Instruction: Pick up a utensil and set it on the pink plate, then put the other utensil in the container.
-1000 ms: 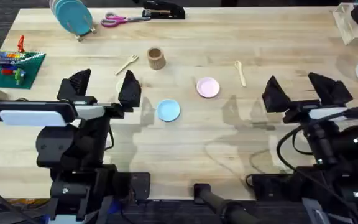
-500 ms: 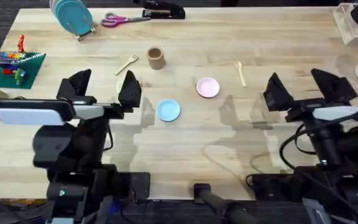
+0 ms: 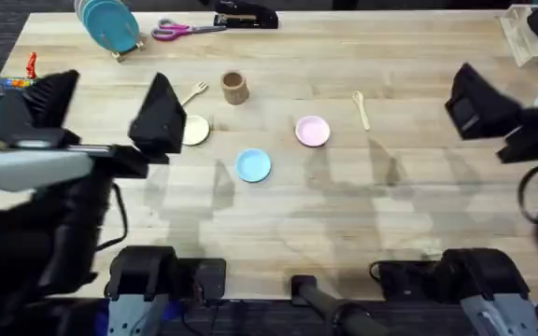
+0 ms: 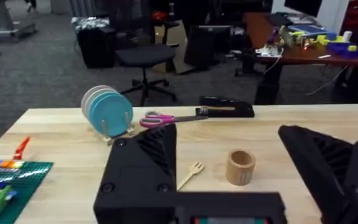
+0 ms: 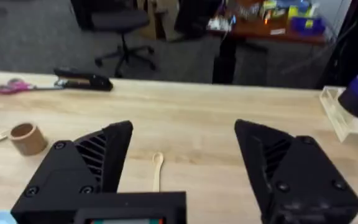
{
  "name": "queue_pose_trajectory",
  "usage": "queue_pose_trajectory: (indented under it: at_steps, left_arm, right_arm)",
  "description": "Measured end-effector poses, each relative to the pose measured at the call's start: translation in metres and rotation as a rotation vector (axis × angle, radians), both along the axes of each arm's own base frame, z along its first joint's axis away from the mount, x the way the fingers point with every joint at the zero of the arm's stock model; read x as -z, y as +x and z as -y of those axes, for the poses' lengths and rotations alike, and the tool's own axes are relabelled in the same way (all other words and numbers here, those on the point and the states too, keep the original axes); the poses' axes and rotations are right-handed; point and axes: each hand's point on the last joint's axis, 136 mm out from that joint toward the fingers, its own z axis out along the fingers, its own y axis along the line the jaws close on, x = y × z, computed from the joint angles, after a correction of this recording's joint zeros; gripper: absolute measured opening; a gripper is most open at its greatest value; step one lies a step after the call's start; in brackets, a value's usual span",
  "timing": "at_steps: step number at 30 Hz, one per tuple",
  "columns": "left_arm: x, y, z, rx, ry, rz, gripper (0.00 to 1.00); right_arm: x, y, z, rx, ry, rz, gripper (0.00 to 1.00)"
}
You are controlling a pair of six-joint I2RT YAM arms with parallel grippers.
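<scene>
On the far table | wooden fork (image 3: 191,93) lies flat just left of the wooden cup (image 3: 235,88); wooden spoon (image 3: 361,109) lies right of the pink plate (image 3: 312,131) | both look light, stiff, thin; pinch mid-handle | left gripper (image 3: 101,114) and right gripper (image 5: 179,171) spread, empty | fork handle half hidden in left wrist view; yellow plate (image 3: 195,132) partly covered overhead
</scene>
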Motion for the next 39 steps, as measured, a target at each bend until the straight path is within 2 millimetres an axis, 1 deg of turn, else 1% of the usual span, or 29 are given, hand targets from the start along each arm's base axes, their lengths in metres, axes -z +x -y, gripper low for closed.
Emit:
queue_pose_trajectory:
  at_steps: [4, 7, 11, 15, 22, 28, 31, 35, 39]
  left_arm:
    - [-0.020, -0.001, -0.003, -0.015, 0.000, -0.052, 0.993]
    - [-0.032, 0.003, -0.003, -0.015, -0.001, -0.102, 0.993]
    - [-0.041, 0.014, -0.003, -0.018, 0.000, -0.201, 0.993]
    - [-0.044, 0.028, -0.003, -0.017, 0.001, -0.328, 0.994]
    - [-0.034, 0.049, -0.002, -0.009, 0.004, -0.569, 0.994]
    - [-0.013, 0.064, 0.001, 0.021, 0.027, -0.764, 0.994]
    - [-0.002, 0.073, 0.003, 0.038, 0.044, -0.823, 0.994]
    - [0.014, 0.083, 0.003, 0.052, 0.071, -0.887, 0.994]
    - [0.022, 0.087, 0.003, 0.059, 0.084, -0.914, 0.994]
  right_arm:
    - [-0.017, 0.003, 0.000, 0.000, 0.001, -0.094, 0.996]
    - [-0.023, 0.005, 0.000, 0.000, 0.002, -0.173, 0.996]
    - [-0.023, 0.010, 0.000, 0.000, 0.003, -0.288, 0.996]
    - [-0.016, 0.015, 0.000, 0.000, 0.004, -0.413, 0.997]
    - [0.001, 0.030, 0.000, 0.000, 0.006, -0.624, 0.996]
    - [0.019, 0.049, 0.000, 0.000, 0.007, -0.770, 0.996]
    - [0.032, 0.059, 0.001, 0.000, 0.008, -0.830, 0.996]
    - [0.048, 0.066, 0.001, 0.000, 0.009, -0.892, 0.997]
    - [0.052, 0.069, 0.001, 0.000, 0.009, -0.908, 0.998]
